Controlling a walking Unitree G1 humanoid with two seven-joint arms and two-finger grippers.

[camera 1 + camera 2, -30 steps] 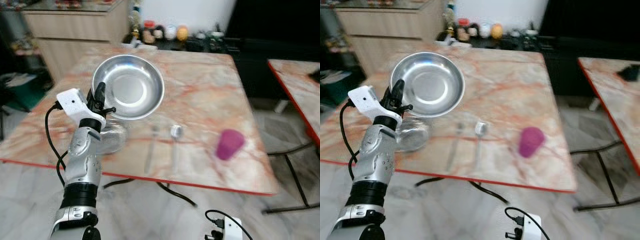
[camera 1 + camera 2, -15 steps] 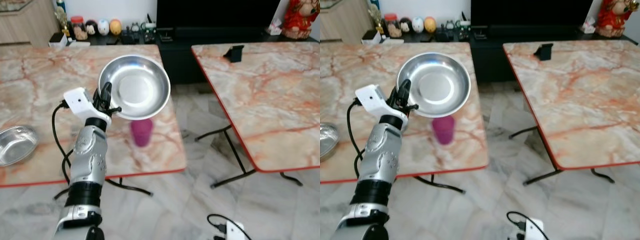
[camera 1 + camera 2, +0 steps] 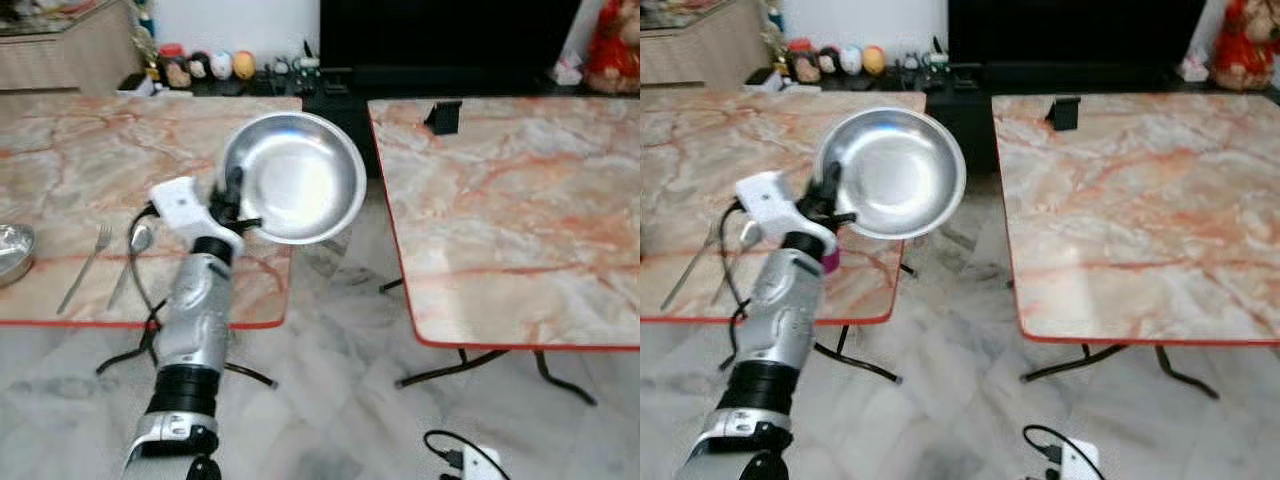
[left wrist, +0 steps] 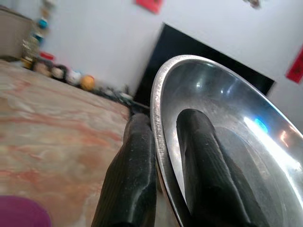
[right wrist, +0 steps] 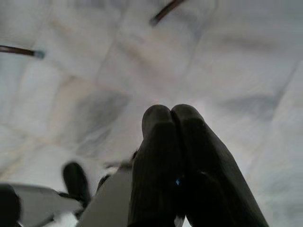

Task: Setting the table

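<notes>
Benches are seen differently than half a second ago: the view has swung, so that the right bench (image 3: 520, 210) sits fuller in frame and the left bench (image 3: 90, 210) has slid aside; this is camera motion, not a move of the things. A carry toward the bare right bench is judged to be under way. The steel plate (image 3: 295, 175) is held tilted in the air over the gap between the benches, its rim pinched between the fingers (image 4: 137, 175) of the left gripper (image 3: 235, 200), as before. The right gripper (image 5: 173, 142) hangs over the floor, fingers pressed together. Fork (image 3: 85, 265) and spoon (image 3: 135, 245) lie side by side on the left bench.
</notes>
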